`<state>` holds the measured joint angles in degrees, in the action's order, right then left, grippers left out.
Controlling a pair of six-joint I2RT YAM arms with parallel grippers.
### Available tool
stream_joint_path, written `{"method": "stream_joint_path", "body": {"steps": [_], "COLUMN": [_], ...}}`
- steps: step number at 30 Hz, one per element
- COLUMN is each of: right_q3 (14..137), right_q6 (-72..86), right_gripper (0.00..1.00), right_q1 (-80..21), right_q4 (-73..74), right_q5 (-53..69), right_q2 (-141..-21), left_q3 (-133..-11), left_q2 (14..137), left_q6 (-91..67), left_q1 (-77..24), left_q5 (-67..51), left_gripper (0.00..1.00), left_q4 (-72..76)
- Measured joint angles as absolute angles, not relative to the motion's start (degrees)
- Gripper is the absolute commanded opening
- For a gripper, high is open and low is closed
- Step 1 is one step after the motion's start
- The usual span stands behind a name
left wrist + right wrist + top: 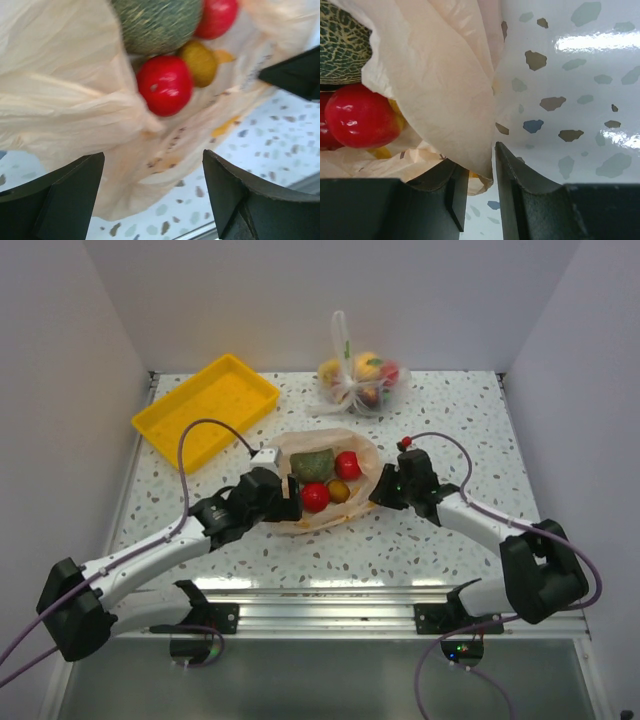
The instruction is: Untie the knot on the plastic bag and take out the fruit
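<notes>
Two arms flank the plastic bag [330, 518] at the middle of the speckled surface [450, 410], its mouth spread wide and no knot in view. The right end effector [480, 167], at the bag's right rim, has its jaws drawn nearly together on a fold of the peach film, apparently holding the mouth open. The left end effector [154, 160] hangs at the opposite rim, jaws wide apart and gripping nothing. The fruit [330, 480] lies inside the bag. The nearest red fruit [165, 85] sits just ahead of the left jaws, with the green fruit [157, 22] beyond it. The left arm is the nearer and looks best placed to reach in, though loose film between jaws and fruit could get caught
</notes>
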<state>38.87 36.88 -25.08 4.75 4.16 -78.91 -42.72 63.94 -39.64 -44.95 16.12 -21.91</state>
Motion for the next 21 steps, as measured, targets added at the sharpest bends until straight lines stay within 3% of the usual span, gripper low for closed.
{"method": "stream_joint_path", "body": {"steps": [8, 17, 21], "right_q3": [37.1, 34.65, 33.28], "right_q6": [36.91, 37.52, 37.95], "right_gripper": [0.19, 0.0, 0.0], "right_q1": [-25.08, -25.08, -25.08], "right_q4": [1.48, -1.76, -3.09], "right_q5": [4.21, 4.19, 4.14], "right_q2": [-78.3, -78.28, -78.24], "left_q3": [-54.68, -62.89, -63.35], "left_q2": [62.24, 79.22, 86.39], "left_q6": [-37.23, -34.7, -33.85], "left_q1": [-47.77, -48.05, -48.1], "left_q5": [12.71, 15.18, 17.98], "left_gripper": [0.88, 0.88, 0.87], "left_q4": [-18.26, -17.5, -19.07]}}
